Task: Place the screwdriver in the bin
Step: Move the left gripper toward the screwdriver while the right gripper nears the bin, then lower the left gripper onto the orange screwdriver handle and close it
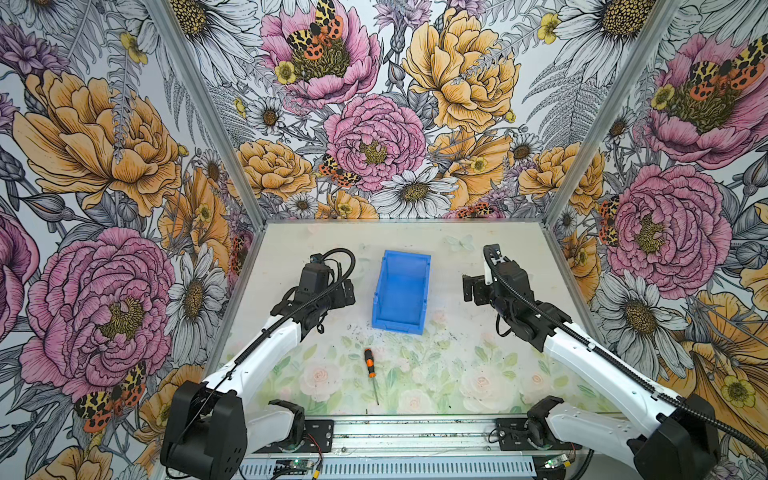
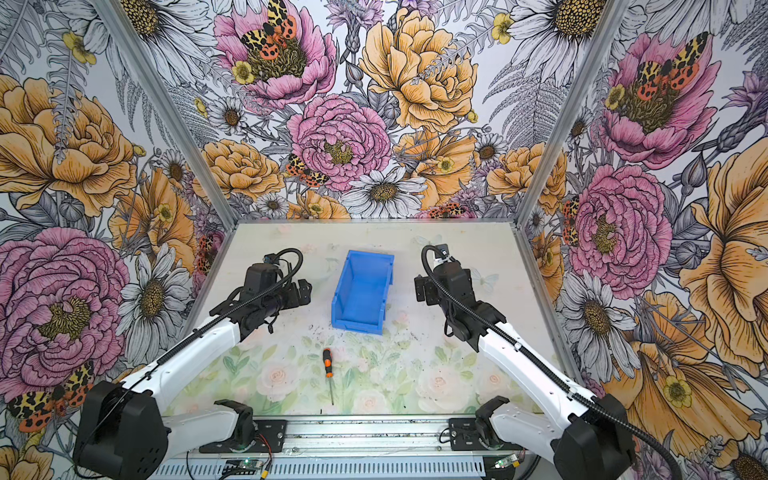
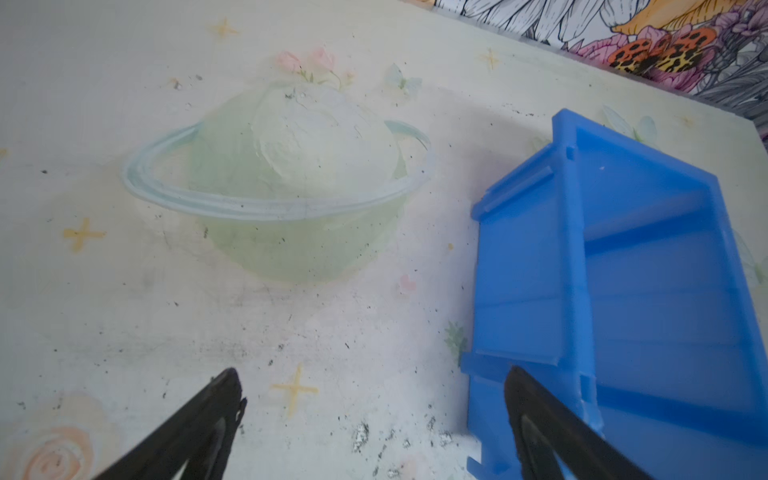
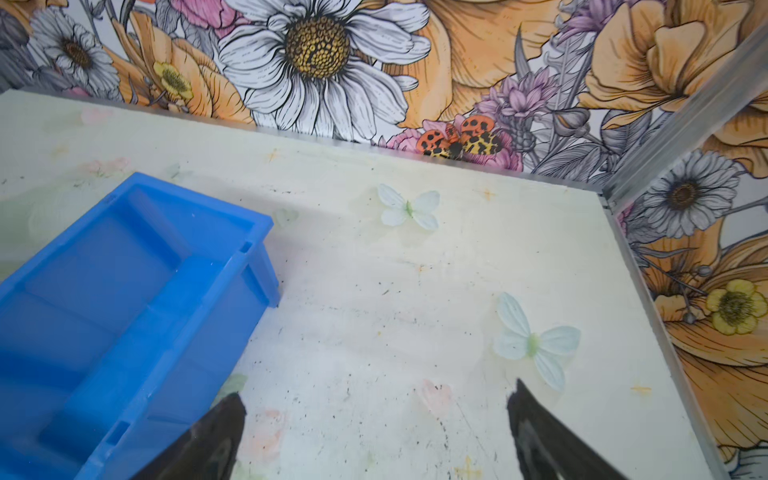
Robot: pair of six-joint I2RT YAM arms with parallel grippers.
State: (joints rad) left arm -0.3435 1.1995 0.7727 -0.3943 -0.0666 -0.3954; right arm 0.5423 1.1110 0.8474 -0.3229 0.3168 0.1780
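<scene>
Screwdriver point(image 1: 370, 363) lies flat on the counter point(image 1: 457, 365), near the bin point(image 1: 399, 286) but apart, handle point(image 1: 368, 359) toward it; left claw point(image 3: 372, 382) and right claw point(image 4: 378, 395) gape empty flanking the bin; light, stiff, probably rolls, so pinch the thick handle, not the faint thin shaft point(image 1: 375, 392).

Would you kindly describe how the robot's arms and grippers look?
The left arm and right arm are smooth white with blocky black joints; a ribbed black cable runs along each. The left gripper and right gripper are black, each with two tapered, pointed fingers.
</scene>
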